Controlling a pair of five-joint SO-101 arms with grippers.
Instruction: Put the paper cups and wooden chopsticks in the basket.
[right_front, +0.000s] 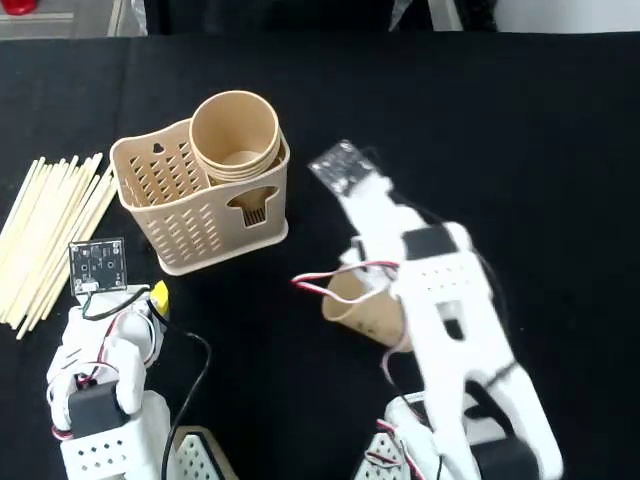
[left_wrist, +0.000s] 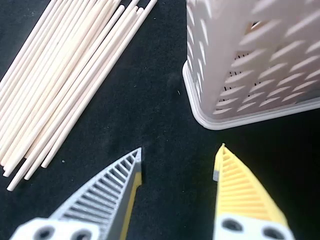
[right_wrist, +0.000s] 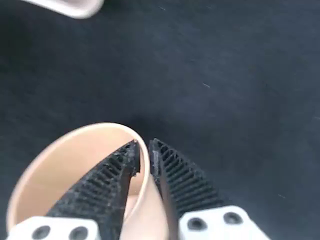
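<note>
My right gripper (right_wrist: 144, 150) is clamped on the thin rim of a paper cup (right_wrist: 65, 165), one ribbed black finger inside the smooth tan wall and one outside. Beyond its tips lies open matte black surface (right_wrist: 225, 75). My left gripper (left_wrist: 180, 155) stands open above that surface. The slotted plastic basket (left_wrist: 240, 90) is close ahead on its yellow finger's side, and the round wooden chopsticks (left_wrist: 65, 70) are fanned out ahead on its grey finger's side. A nest of stacked cups (right_front: 235, 135) sits in the basket.
</note>
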